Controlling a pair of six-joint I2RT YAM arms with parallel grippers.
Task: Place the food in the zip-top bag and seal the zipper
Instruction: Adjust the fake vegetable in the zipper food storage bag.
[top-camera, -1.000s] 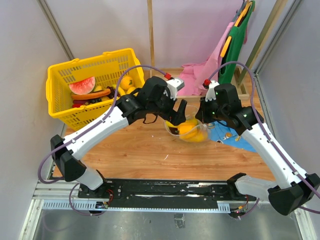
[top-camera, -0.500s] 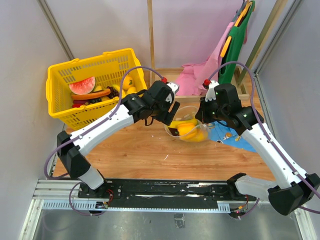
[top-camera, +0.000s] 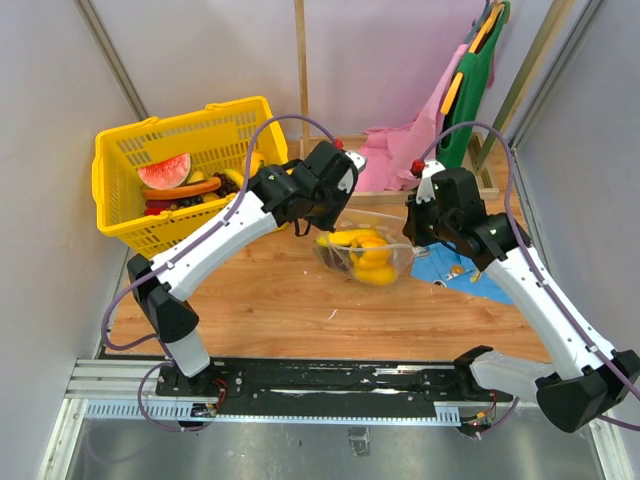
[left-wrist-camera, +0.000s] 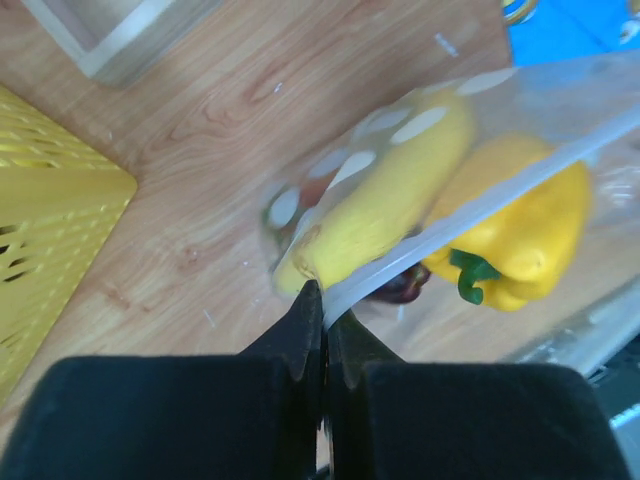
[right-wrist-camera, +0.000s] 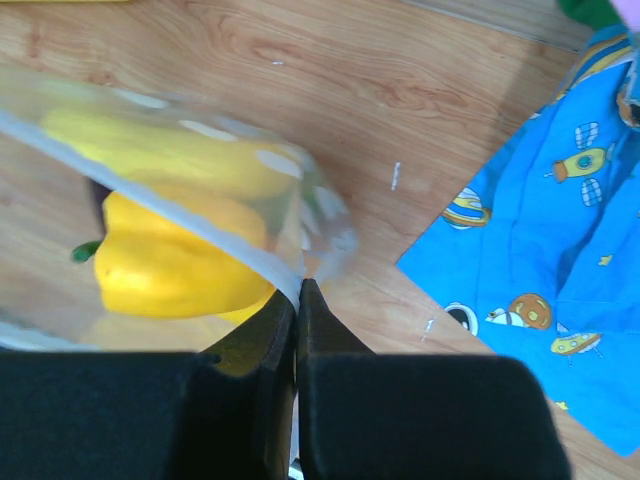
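The clear dotted zip-top bag (top-camera: 365, 258) hangs stretched between my two grippers above the wooden table. Inside it lie food pieces: a banana (left-wrist-camera: 390, 185), a yellow pepper (left-wrist-camera: 520, 245) and a dark purple piece (left-wrist-camera: 405, 288). My left gripper (left-wrist-camera: 322, 295) is shut on the left end of the white zipper (left-wrist-camera: 480, 205). My right gripper (right-wrist-camera: 297, 288) is shut on the right end of the zipper (right-wrist-camera: 190, 225), with the pepper (right-wrist-camera: 170, 270) just below it. In the top view the left gripper (top-camera: 320, 232) and right gripper (top-camera: 412, 240) flank the bag.
A yellow basket (top-camera: 130, 150) with more toy food stands at the back left. A blue patterned cloth (top-camera: 470, 275) lies right of the bag. A pink cloth (top-camera: 395, 150) and green items (top-camera: 480, 70) sit at the back right.
My left gripper went from open beside the bag's mouth to shut on the zipper's left end. The bag shifted slightly left and its mouth drew straighter. The right gripper kept its hold.
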